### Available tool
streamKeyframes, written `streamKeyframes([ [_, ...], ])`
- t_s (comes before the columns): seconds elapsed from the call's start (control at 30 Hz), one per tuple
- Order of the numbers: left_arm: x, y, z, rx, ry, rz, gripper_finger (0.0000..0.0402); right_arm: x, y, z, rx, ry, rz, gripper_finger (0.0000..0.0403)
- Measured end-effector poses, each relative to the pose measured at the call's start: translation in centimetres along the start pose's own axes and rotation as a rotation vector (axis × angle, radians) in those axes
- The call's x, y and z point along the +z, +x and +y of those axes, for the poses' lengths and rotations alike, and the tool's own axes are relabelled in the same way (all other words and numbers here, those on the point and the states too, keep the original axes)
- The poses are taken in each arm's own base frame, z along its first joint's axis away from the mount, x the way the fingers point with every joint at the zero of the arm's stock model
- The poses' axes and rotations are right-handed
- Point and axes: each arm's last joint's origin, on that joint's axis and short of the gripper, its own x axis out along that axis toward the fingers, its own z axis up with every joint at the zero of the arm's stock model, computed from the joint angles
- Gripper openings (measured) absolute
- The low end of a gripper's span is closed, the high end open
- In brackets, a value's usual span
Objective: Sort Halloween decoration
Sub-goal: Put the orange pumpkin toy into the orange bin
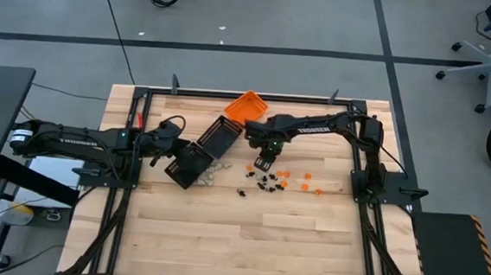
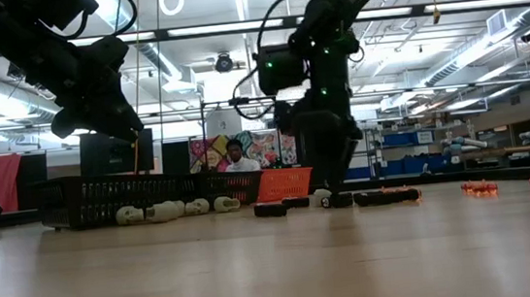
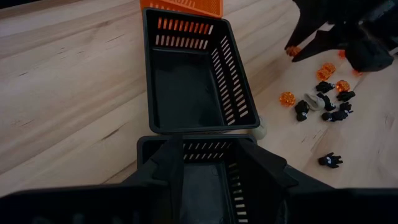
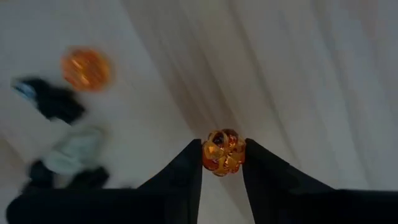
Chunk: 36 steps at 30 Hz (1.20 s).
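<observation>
While both dark arms reach in over the wooden table (image 1: 247,233), the largest loose things on it are two black trays (image 3: 193,74) set end to end, with an orange tray (image 1: 248,106) touching the far end of that row. All three lie to one side of the right pincer (image 4: 223,163), between it and the left arm, and the farther black one is the nearest to it. The left pincer (image 3: 208,163) hangs just above the nearer black tray, its fingers (image 3: 171,163) part open in the air, clear of the tray's walls. A few whitish trinkets (image 2: 159,212) lie on the wood against the outer wall of that same tray.

Down at the tabletop, the right pincer is clamped on one small orange ball (image 4: 223,152), which sits squeezed between its two fingertips (image 4: 188,168). The remaining decorations (image 1: 270,182) are scattered on the bare wood just beside and beyond that pincer: black pieces (image 3: 330,160) bunched close to it, orange balls (image 2: 480,187) trailing farther out toward the right arm's base. Behind the table, a person (image 2: 237,155) shows in the room
</observation>
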Motion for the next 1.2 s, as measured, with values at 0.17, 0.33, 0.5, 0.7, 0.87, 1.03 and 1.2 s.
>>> streamKeyframes([
  [0.17,0.0,0.0,0.0,0.0,0.0,0.0,0.0125,1.5,-1.4,0.1,0.007,-0.016,-0.092,0.0104],
  [0.33,0.0,0.0,0.0,0.0,-0.001,0.0,0.0125,3.3,-2.2,-0.2,0.038,-0.003,-0.254,0.0104],
  [0.5,0.0,0.0,0.0,0.0,-0.008,0.0,0.0125,4.7,-2.7,-1.0,0.057,0.021,-0.382,0.0105],
  [0.7,0.1,0.0,-0.1,-0.011,-0.017,-0.013,0.0125,5.8,-3.1,-2.2,0.07,0.063,-0.482,0.0105],
  [0.87,0.3,0.0,-0.3,-0.025,-0.024,-0.029,0.0125,6.5,-3.5,-3.3,0.043,0.11,-0.561,0.0105],
  [1.03,0.3,0.0,-0.3,-0.031,-0.027,-0.035,0.0125,7.4,-4.0,-4.6,0.032,0.143,-0.649,0.0105],
  [1.2,0.3,0.0,-0.3,-0.031,-0.027,-0.035,0.0125,7.6,-3.3,-5.7,0.003,0.168,-0.715,0.0108],
])
